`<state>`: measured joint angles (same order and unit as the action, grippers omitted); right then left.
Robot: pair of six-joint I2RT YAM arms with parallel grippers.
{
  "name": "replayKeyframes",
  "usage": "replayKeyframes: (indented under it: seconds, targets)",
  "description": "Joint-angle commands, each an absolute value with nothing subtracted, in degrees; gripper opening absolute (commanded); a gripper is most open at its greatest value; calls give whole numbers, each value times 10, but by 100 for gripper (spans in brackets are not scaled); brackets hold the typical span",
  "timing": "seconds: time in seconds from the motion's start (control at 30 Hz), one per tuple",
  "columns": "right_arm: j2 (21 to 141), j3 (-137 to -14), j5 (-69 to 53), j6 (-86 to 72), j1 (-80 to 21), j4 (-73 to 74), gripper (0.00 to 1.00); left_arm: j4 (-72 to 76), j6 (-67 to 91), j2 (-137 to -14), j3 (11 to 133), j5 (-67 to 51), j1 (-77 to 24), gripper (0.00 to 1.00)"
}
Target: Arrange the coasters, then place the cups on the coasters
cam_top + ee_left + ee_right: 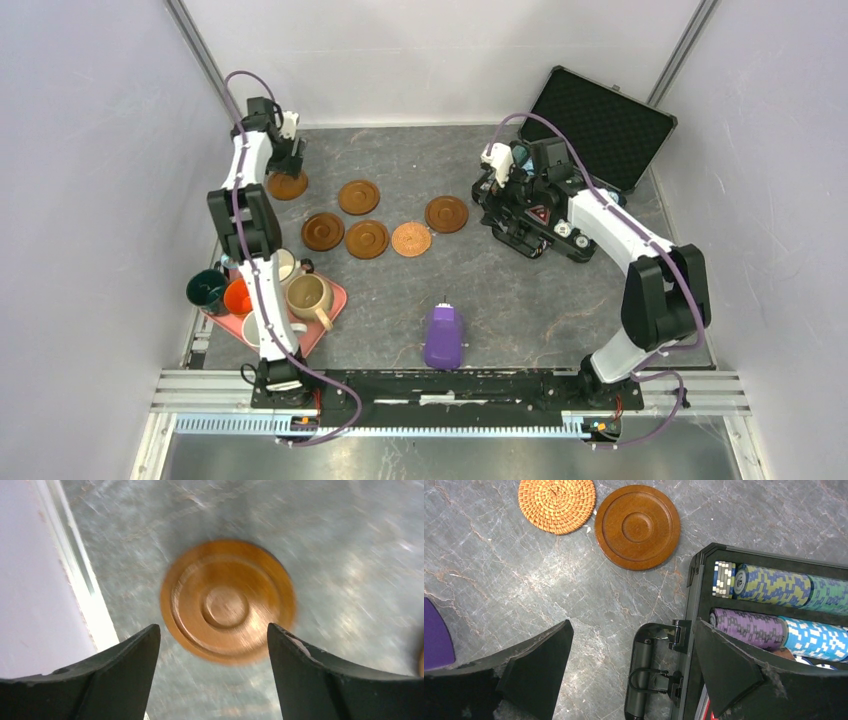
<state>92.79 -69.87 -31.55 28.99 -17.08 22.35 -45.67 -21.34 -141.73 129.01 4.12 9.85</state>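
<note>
- Well back of my left hand (214, 628), toward my own base: the pink tray (330, 318) with the cups (308, 296). None stands on a coaster yet. My left arm crosses the tray, so I cannot count all six.
- Left hand: fingers spread wide, holding nothing. The leftmost coaster (227, 602) lies on the tabletop (325, 540) directly below the gap, and I see no finger touching it.
- Step, as I judge it: arranging coasters. This one sits apart from the others, near the left wall.
- Right of the left hand: the five other coasters, among them the woven coaster (411, 239), lie in a loose cluster, some nearly touching.
- Next move, my guess: lift straight up clear of the rim, then spread the cluster so that each mug has room.
- Purple device (443, 338): between my two arms, untouched.
- Right hand (634, 625): wide, empty, hanging over the front edge of the open chip case (694, 580). The woven coaster and a dark coaster (637, 527) lie ahead of it.
- Hard to read: the left wrist view is smeared, and a brown sliver at its right edge is cut off.
</note>
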Motion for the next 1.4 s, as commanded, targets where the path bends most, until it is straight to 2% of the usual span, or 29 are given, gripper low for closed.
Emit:
replayKeyframes:
  seconds: [0.0,0.07,0.23,0.6,1.13,1.37]
  targets:
    - [890,-698,-335,285,-169,220,98,-525,-247,-1246,1225,-100,99,88]
    - [880,-693,-336,287,-169,226,98,-548,-281,-1189,1152,-141,99,94]
    - [855,-672,-339,288,-169,227,98,-589,-341,-1111,1024,-176,99,95]
    - [848,-627,-335,304,-169,216,98,-479,-333,-1073,847,-155,97,86]
    - [855,-608,-330,308,-167,201,98,-410,-295,-1156,849,-83,52,76]
    - [852,-604,-328,312,-167,199,98,-410,-278,-1216,905,-57,7,62]
